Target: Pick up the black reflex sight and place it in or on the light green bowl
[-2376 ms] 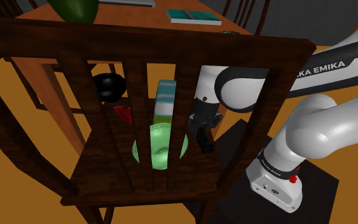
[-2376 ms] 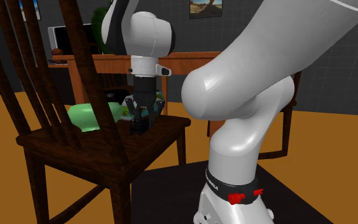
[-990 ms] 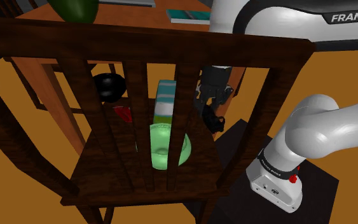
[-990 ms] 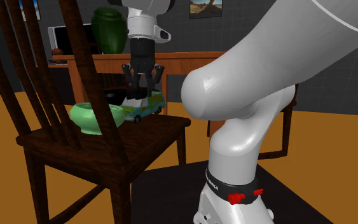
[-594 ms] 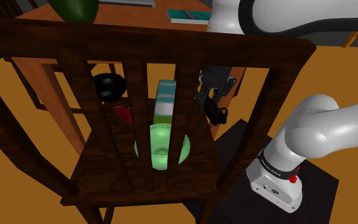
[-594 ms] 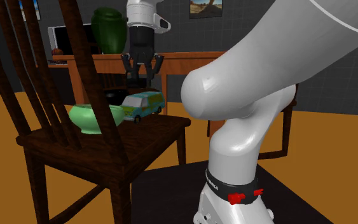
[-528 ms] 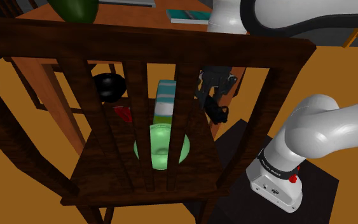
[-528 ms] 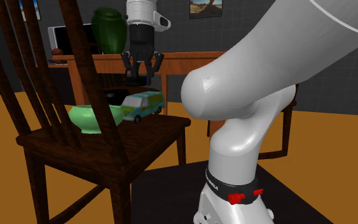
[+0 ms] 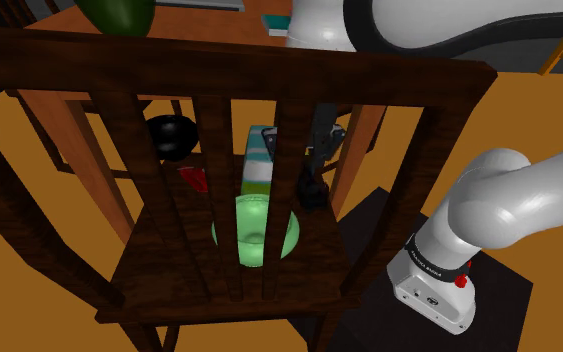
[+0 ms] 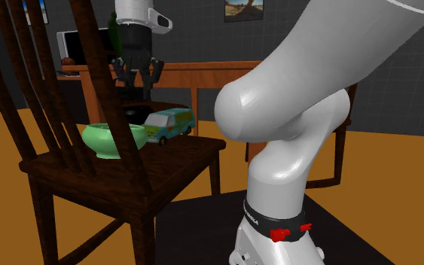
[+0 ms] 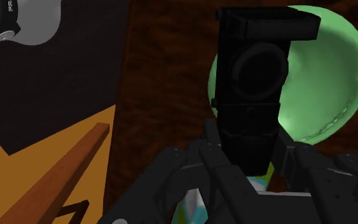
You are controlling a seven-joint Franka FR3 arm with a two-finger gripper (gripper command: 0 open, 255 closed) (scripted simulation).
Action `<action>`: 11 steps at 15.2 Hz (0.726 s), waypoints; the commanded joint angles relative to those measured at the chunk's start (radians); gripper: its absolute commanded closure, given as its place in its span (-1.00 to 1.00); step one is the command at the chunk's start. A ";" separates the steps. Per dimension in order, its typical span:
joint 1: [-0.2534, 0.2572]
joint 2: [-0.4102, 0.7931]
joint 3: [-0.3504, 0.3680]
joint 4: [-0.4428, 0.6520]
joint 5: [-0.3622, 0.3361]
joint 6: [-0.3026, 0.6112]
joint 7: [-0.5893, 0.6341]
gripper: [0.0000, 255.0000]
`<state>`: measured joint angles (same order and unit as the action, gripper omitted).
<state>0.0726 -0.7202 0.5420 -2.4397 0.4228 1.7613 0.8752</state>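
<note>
Chair seat (image 10: 174, 162) below, our end effector (image 11: 250, 164) pinches the sight (image 11: 254, 83); we should centre over the bowl (image 11: 334, 76) before releasing.

The black reflex sight (image 11: 263, 89) hangs in the air, a boxy black body with a round window in its face, clasped at one end between the fingers of the gripper (image 11: 254, 162). Beneath it the light green bowl (image 9: 254, 228) sits upright, glossy and empty, on the dark wooden chair seat (image 9: 169, 270). The sight is over the bowl's edge and well clear of it.
</note>
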 commanded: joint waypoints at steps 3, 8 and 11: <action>-0.014 0.107 0.111 0.085 0.018 0.053 0.096 1.00; -0.027 0.200 0.194 0.135 0.008 0.114 0.169 1.00; -0.021 0.212 0.204 0.102 0.012 0.157 0.168 1.00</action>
<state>0.0455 -0.5263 0.6836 -2.3194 0.5045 1.8993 1.0418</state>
